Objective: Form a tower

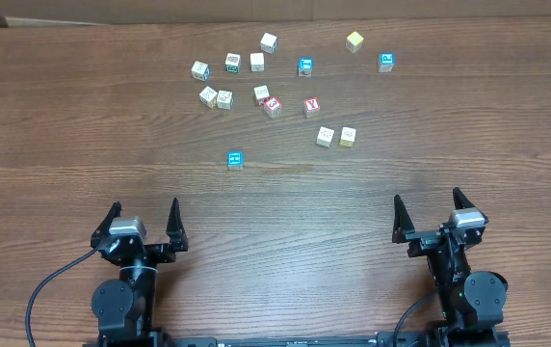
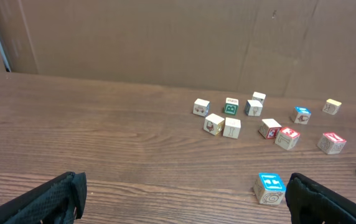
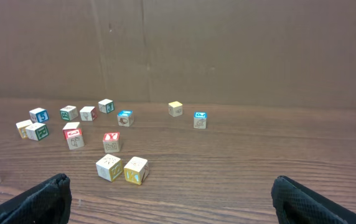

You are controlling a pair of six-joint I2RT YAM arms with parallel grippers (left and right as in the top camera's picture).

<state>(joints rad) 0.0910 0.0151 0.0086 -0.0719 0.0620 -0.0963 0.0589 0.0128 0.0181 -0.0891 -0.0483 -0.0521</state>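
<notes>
No tower is in view; several small wooden alphabet cubes lie loose and apart across the far half of the table (image 1: pixel 64 116). A blue-topped cube (image 1: pixel 235 160) sits nearest, alone, and shows just ahead of my left gripper's right finger (image 2: pixel 269 188). A red Y cube (image 1: pixel 311 107) lies near mid-table, with two cream cubes (image 1: pixel 326 136) side by side in front of it. My left gripper (image 1: pixel 144 207) (image 2: pixel 183 199) and my right gripper (image 1: pixel 428 198) (image 3: pixel 170 199) stand open at the near edge, with nothing between their fingers.
A brown cardboard wall (image 2: pixel 165 43) closes off the far side of the table. A yellow cube (image 1: pixel 354 41) and a blue-topped cube (image 1: pixel 386 63) sit furthest back on the right. A black cable (image 1: pixel 44 289) loops beside the left arm's base.
</notes>
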